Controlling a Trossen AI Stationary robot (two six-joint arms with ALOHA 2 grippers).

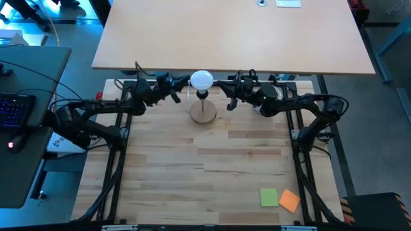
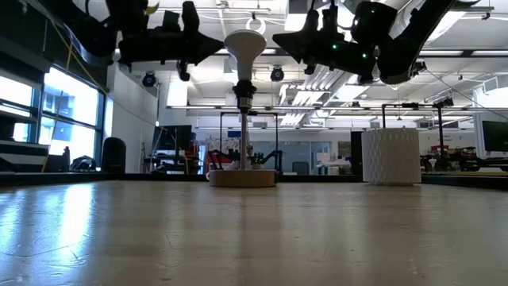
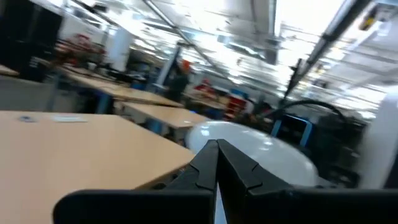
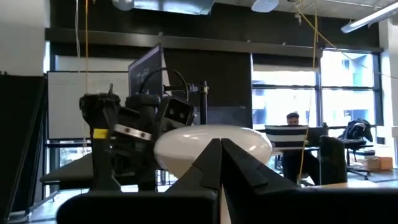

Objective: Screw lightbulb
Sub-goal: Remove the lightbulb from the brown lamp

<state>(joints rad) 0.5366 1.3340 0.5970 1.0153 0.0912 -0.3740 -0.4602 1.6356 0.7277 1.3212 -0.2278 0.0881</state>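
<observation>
We see the small white frosted lightbulb (image 1: 201, 79) atop the round wooden stand with a black socket post (image 1: 203, 113), at the far edge of the slatted wooden table (image 1: 205, 173). The left end effector (image 1: 176, 97) lies just left of it, the right end effector (image 1: 229, 104) just right. Two square paper notes (image 1: 279, 198) lie at the near right corner.

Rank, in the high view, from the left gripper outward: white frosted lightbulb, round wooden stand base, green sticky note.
1. White frosted lightbulb, just beside the left gripper, atop the post.
2. Round wooden stand base, slightly nearer the front.
3. Green sticky note, front right corner.
</observation>
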